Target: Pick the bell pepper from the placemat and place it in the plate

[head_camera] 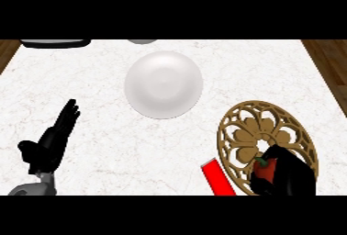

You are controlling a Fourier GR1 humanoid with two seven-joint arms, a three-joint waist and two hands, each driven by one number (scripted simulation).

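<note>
White marbled bench [95, 119], wood-edged. Plate [163, 84]: smooth, glossy white, round, at centre-top. Placemat [265, 135]: round, bronze-coloured openwork with a flower motif, at 4 o'clock. Right hand [290, 173], black, at the placemat's lower edge, fingers curled round the bell pepper [264, 169], red and glossy with a green stem; the pepper is grasped over the placemat. From this hand the plate lies toward 11 o'clock, well apart; the carry presumably runs that way. Left hand [53, 140], at 8 o'clock, rests released, fingers straight. A flat red strip [217, 176] lies just beside the placemat.
</note>
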